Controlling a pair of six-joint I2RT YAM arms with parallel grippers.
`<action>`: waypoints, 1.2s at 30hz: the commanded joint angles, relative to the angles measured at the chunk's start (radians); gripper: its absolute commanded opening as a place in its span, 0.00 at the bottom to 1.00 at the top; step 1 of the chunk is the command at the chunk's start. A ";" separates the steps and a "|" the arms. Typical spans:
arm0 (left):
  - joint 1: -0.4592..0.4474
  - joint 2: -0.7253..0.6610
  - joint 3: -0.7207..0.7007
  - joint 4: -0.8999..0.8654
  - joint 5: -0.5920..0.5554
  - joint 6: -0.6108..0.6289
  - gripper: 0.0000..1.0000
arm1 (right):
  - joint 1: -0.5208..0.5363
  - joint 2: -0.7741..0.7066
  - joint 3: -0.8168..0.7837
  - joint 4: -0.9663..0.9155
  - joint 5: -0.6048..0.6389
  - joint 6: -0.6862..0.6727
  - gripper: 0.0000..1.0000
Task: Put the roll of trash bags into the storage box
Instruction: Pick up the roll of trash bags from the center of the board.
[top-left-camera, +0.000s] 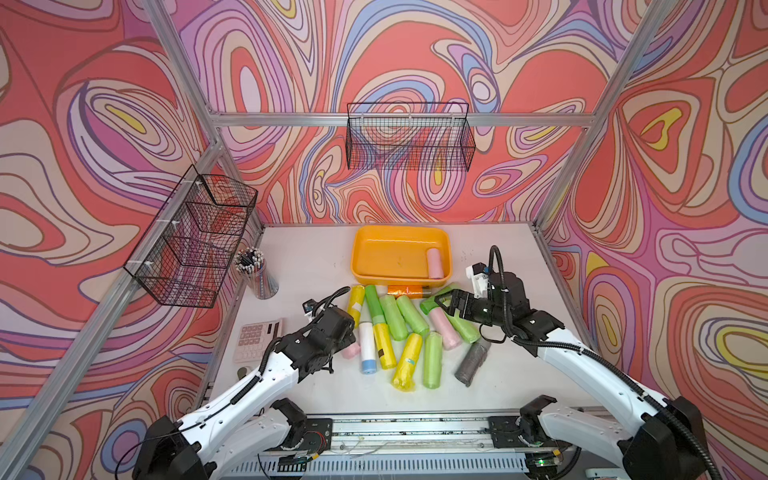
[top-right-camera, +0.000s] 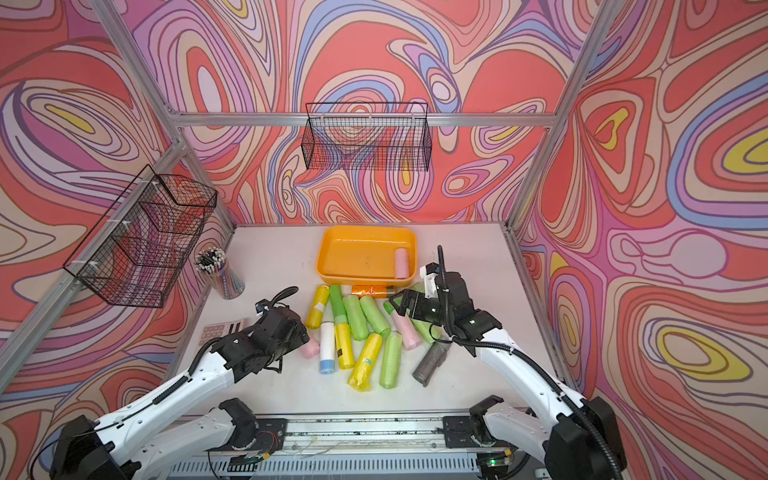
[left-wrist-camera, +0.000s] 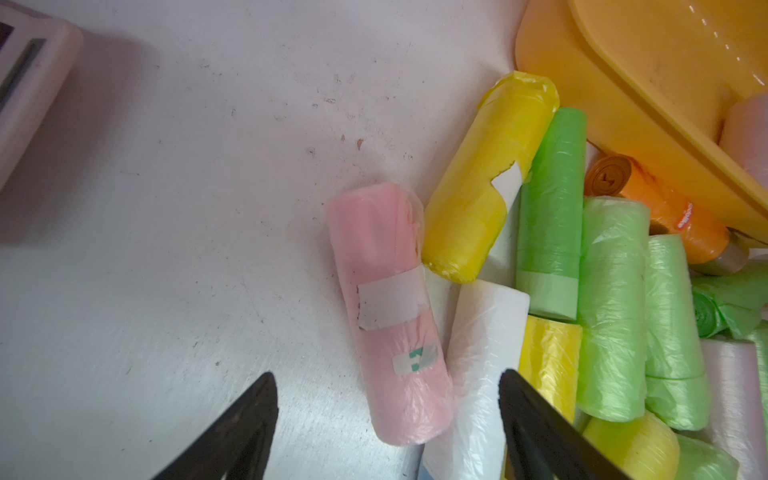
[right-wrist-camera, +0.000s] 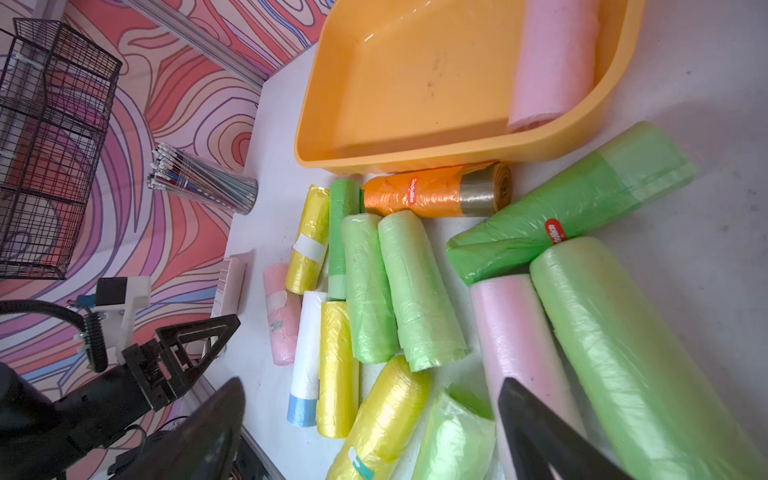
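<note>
two gaping, left end effector (left-wrist-camera: 386, 374) astride pink roll (left-wrist-camera: 382, 291), not gripping, right end effector (right-wrist-camera: 370, 382) empty

We see the left arm (top-left-camera: 282, 372) and right arm (top-left-camera: 590, 370) clad in glossy white shells with black joint housings. Ribbed black cable conduit (top-left-camera: 502, 270) runs along each, a white camera bracket (top-left-camera: 474, 275) caps the wrist, and the fingers (left-wrist-camera: 241, 432) are black and triangular.
</note>
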 joint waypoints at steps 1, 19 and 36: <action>0.035 0.047 -0.005 0.065 0.077 0.014 0.77 | 0.007 0.000 0.001 -0.012 -0.033 -0.009 0.97; 0.041 0.284 0.053 0.081 0.069 0.045 0.67 | 0.007 -0.034 -0.018 -0.042 -0.017 -0.035 0.97; 0.041 0.441 0.068 0.137 0.055 0.053 0.62 | 0.007 -0.012 0.029 -0.130 0.047 -0.104 0.97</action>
